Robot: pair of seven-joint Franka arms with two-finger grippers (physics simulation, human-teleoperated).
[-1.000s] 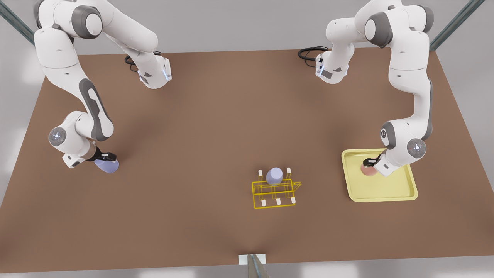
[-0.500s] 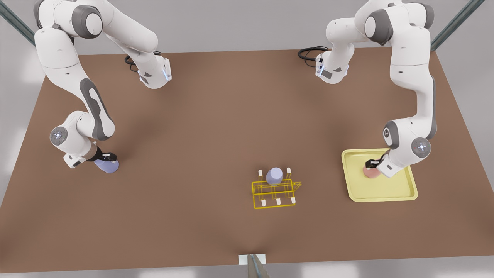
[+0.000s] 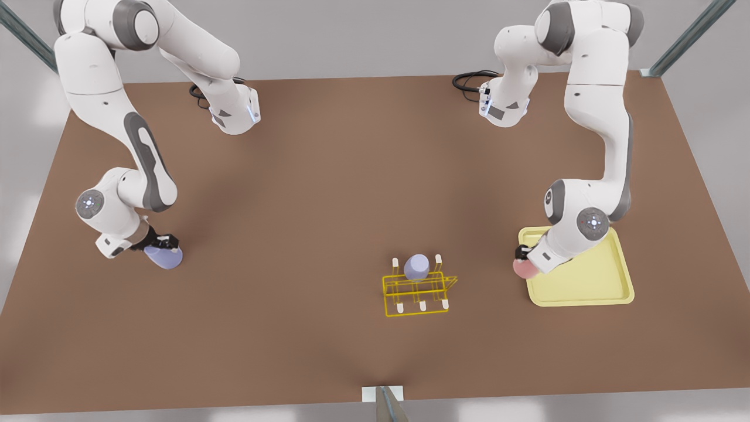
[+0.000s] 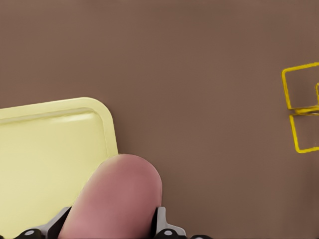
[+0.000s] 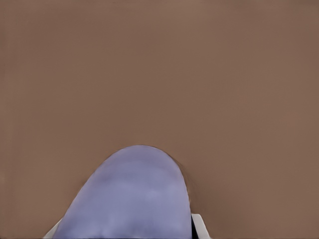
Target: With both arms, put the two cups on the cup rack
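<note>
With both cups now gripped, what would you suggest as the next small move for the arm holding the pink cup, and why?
Probably carry on toward the cup rack. The left gripper is shut on the pink cup, which hangs at the yellow tray edge, short of the rack. A lavender cup on the rack fills a rear peg, so aim for a free peg. The right gripper holds the other lavender cup.

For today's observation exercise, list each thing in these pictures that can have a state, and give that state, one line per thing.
Left gripper: shut on the pink cup.
Pink cup: held over the tray's edge.
Right gripper: shut on the held lavender cup.
Held lavender cup: gripped, tilted, low over the table.
Second lavender cup: sitting upturned on the cup rack.
Cup rack: upright, five pegs free.
Tray: flat on the table.
</note>
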